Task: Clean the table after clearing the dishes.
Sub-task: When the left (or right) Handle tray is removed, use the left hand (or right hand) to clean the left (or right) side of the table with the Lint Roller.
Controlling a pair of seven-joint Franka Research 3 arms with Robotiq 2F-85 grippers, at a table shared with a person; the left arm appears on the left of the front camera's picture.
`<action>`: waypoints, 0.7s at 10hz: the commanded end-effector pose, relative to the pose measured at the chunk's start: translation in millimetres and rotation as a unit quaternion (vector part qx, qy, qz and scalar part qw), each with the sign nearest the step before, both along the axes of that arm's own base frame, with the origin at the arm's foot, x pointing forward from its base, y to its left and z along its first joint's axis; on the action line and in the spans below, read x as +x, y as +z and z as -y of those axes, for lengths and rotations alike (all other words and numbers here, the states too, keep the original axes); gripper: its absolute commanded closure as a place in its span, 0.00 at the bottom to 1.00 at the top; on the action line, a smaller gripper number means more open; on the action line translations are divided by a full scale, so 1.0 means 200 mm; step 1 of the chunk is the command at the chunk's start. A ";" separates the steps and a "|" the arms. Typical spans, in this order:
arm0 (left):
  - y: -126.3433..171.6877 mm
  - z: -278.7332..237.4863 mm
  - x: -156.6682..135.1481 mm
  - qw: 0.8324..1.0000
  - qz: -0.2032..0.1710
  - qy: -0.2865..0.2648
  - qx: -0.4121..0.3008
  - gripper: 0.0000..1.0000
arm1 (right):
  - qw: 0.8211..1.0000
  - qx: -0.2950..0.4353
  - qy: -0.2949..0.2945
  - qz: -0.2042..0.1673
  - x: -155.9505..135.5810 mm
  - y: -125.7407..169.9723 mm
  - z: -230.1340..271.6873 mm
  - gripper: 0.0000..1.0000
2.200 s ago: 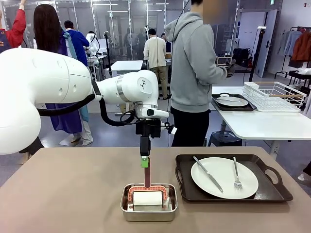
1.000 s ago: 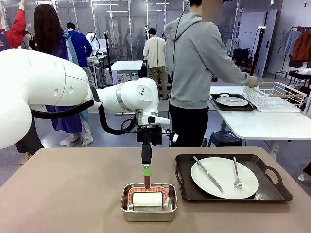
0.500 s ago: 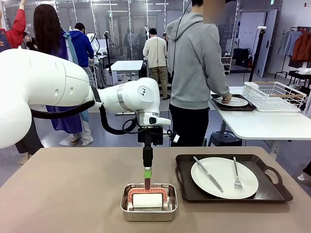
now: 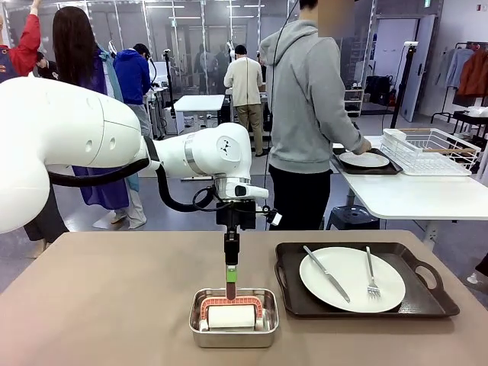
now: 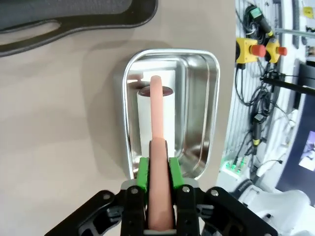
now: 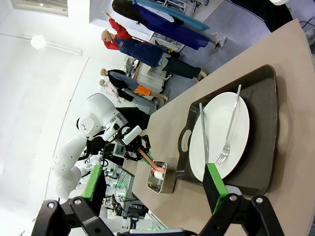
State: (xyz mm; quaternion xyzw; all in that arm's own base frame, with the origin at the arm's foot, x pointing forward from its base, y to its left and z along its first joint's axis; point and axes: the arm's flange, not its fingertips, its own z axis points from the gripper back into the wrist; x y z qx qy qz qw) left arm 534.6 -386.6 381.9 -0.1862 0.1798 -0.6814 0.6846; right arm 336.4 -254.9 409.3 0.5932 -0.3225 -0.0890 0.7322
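Note:
My left gripper (image 4: 231, 272) is shut on the pink handle (image 4: 230, 289) of a white cleaning roller (image 4: 231, 316), which lies in a square steel pan (image 4: 197, 326) on the brown table (image 4: 99, 305). In the left wrist view the green pads (image 5: 143, 173) clamp the handle (image 5: 156, 108) over the pan (image 5: 212, 98). To the pan's right, a white plate (image 4: 352, 278) with a knife and fork sits on a dark tray (image 4: 427, 297). My right gripper (image 6: 153, 182) hangs open in the air, off the table's right end, looking over that plate (image 6: 221, 132) and tray (image 6: 266, 93).
A person in a grey hoodie (image 4: 305, 99) stands beyond the far edge, hand at a second plate (image 4: 364, 159) on a tray on the white table (image 4: 412, 194). A white wire rack (image 4: 431, 150) stands there too. Bare tabletop lies left of the pan.
My left gripper has come down a little and closed on the handle. The person has brought a hand from the wire rack to the plate on the white table.

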 end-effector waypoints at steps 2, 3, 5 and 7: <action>0.10 -0.09 -0.08 1.000 -0.004 0.011 -0.001 1.00 | 1.000 0.002 -0.002 0.000 0.00 0.02 0.00 0.00; 0.24 -0.17 -0.14 0.999 -0.010 0.043 -0.010 0.87 | 1.000 0.002 -0.002 0.000 0.00 0.02 0.00 0.00; 0.54 -0.41 -0.28 0.993 0.001 0.113 -0.019 0.87 | 1.000 0.002 -0.002 0.000 0.00 0.02 0.00 0.00; 0.70 -0.84 -0.34 0.961 0.004 0.264 -0.076 0.87 | 1.000 0.002 -0.002 0.000 0.00 0.02 0.00 0.00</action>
